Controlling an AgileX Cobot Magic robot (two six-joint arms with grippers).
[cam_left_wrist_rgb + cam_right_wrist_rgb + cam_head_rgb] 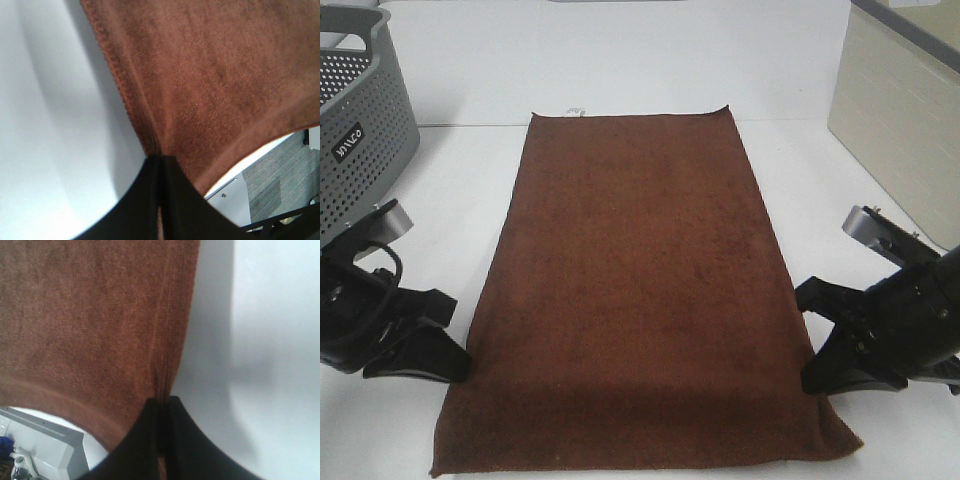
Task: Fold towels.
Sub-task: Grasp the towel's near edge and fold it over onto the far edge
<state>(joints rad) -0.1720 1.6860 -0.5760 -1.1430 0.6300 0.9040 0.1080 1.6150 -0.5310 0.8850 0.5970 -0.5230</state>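
A dark brown towel (640,290) lies flat and lengthwise on the white table, with a small white tag (574,111) at its far left corner. My left gripper (460,368) is shut on the towel's left hemmed edge near the front; the left wrist view shows its fingers (150,192) pinched together on the edge of the towel (215,75). My right gripper (812,378) is shut on the towel's right edge near the front; the right wrist view shows its fingers (172,432) closed on the hem of the towel (90,315). The front part of the towel sags slightly between the two grips.
A grey perforated basket (355,150) stands at the back left. A beige cabinet (900,110) stands at the right edge. The white table (650,60) extends behind the towel.
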